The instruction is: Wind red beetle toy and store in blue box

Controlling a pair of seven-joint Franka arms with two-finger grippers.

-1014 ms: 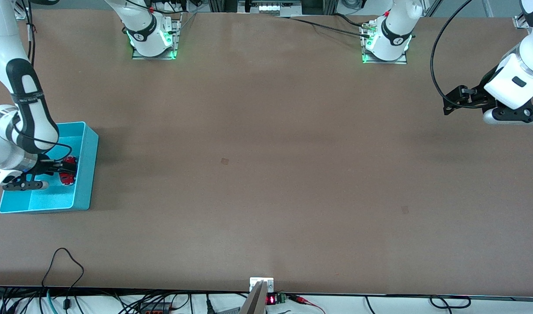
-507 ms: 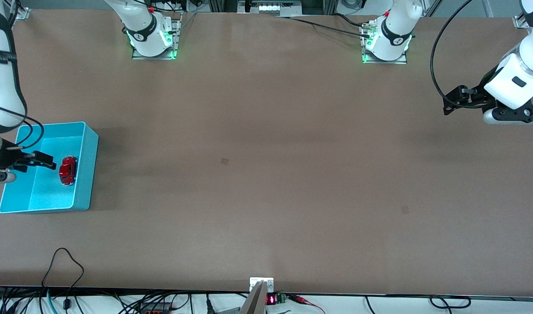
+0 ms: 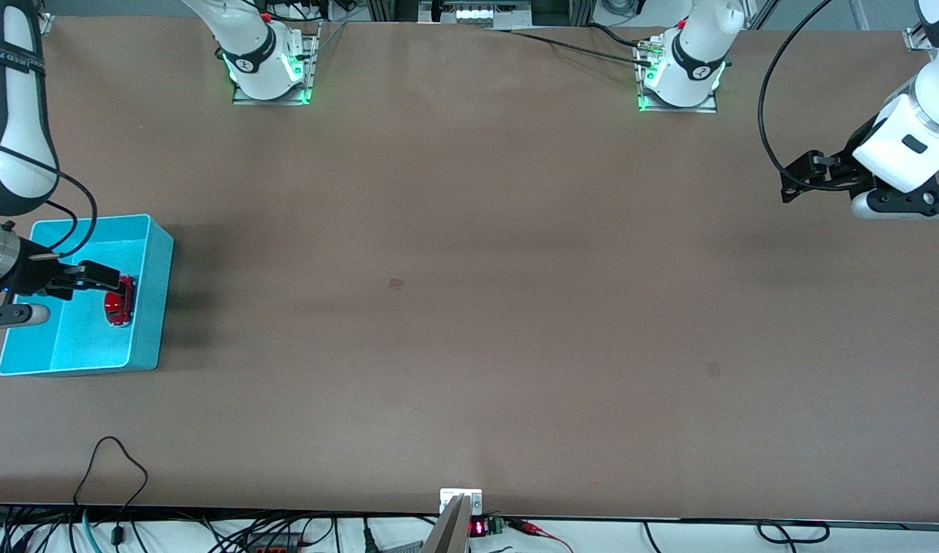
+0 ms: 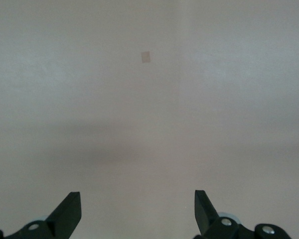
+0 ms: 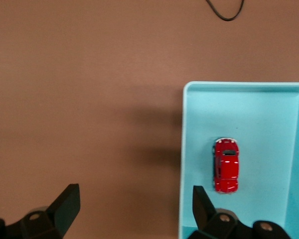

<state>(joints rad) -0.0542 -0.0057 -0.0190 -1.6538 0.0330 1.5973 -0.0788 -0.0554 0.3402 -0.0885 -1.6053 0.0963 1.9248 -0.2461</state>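
Observation:
The red beetle toy (image 3: pixel 119 304) lies on the floor of the blue box (image 3: pixel 153 307), close to the wall that faces the table's middle. The box stands at the right arm's end of the table. The right wrist view shows the toy (image 5: pixel 225 165) free inside the box (image 5: pixel 239 85). My right gripper (image 3: pixel 87 278) hangs open and empty above the box, over that wall (image 5: pixel 133 195), and touches nothing. My left gripper (image 3: pixel 794 181) waits open and empty over bare table at the left arm's end (image 4: pixel 137 198).
A black cable loop (image 3: pixel 116 461) lies near the table edge closest to the front camera and shows in the right wrist view (image 5: pixel 224 12). A small pale mark (image 3: pixel 396 283) is on the table's middle. The arm bases (image 3: pixel 270 69) stand along the back edge.
The right gripper, low in the box by the toy a second ago, rose. It has since shifted slightly over the toy. The left arm has not moved.

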